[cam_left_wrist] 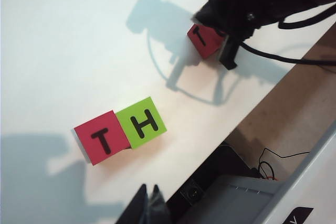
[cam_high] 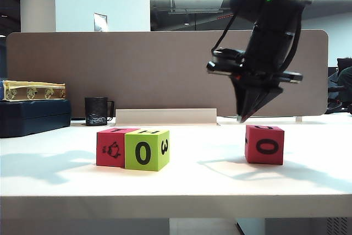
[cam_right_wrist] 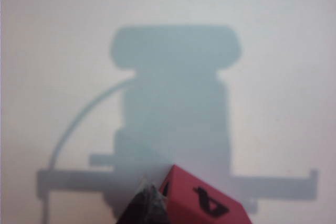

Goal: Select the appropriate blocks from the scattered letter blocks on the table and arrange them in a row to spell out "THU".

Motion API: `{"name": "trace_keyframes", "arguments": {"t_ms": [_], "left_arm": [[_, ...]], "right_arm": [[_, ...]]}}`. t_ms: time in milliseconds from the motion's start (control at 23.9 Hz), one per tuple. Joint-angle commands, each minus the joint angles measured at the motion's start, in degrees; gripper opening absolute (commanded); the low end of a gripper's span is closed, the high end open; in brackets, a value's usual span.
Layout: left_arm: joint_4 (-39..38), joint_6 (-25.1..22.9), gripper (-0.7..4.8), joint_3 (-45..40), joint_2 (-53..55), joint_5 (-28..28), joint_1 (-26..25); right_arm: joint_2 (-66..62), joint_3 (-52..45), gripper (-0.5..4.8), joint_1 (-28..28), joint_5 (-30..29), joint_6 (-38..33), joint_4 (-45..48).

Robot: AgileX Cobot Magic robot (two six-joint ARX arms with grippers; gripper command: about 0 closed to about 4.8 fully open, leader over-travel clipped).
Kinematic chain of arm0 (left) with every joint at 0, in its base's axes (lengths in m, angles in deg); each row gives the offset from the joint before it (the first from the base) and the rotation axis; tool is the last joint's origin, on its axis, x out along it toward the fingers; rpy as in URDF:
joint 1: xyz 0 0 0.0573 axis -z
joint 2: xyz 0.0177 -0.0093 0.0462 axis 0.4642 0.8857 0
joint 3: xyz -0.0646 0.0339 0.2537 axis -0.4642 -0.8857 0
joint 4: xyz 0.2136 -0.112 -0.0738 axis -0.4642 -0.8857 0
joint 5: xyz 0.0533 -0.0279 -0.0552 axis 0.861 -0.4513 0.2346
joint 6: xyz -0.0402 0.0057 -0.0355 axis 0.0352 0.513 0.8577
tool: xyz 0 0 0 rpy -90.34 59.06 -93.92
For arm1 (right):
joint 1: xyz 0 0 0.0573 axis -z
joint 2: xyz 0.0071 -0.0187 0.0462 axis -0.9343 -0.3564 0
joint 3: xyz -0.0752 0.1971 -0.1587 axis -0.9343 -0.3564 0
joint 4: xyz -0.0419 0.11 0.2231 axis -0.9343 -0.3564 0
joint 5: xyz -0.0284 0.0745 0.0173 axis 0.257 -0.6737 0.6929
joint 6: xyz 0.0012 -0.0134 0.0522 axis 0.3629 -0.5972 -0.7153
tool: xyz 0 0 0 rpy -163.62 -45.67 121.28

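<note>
On the white table (cam_high: 176, 182) a pinkish-red block (cam_high: 111, 147) topped with T (cam_left_wrist: 101, 138) touches a lime green block (cam_high: 146, 149) topped with H (cam_left_wrist: 140, 123). Another pinkish-red block (cam_high: 264, 144) stands alone to the right, also seen at the far side in the left wrist view (cam_left_wrist: 203, 39) and close up in the right wrist view (cam_right_wrist: 202, 199). My right gripper (cam_high: 242, 118) is shut and empty, its tips just above and beside that lone block's left edge (cam_right_wrist: 148, 191). My left gripper (cam_left_wrist: 148, 188) is shut, high over the table's back edge, partly visible at the top edge of the exterior view.
A grey-brown divider panel (cam_high: 165, 70) runs along the back. A black mug (cam_high: 97, 111), a dark blue case (cam_high: 33, 116) with a cream box (cam_high: 33, 89) on it, and a white stand (cam_high: 165, 116) sit at the rear.
</note>
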Motion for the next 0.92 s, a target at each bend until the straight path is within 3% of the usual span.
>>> {"name": "trace_keyframes", "arguments": {"t_ms": [42,335,544,921], "left_arm": [[1.4,-0.4,-0.06,0.2,-0.2,-0.1,0.0],[2.8,-0.1,-0.05,0.2,0.4,0.3,0.0],[2.7,0.0,-0.05,0.2,0.4,0.2,0.0],[2.5,0.0,-0.05,0.2,0.4,-0.1,0.0]], "right_arm": [[3.3,0.6,-0.01,-0.4,-0.2,0.4,-0.7],[9.8,1.3,0.06,-0.4,-0.1,0.4,-5.9],[10.2,1.2,1.84,-0.4,-0.2,-0.1,-11.4],[10.1,1.0,2.98,-0.4,1.6,-8.3,-12.8]]}}
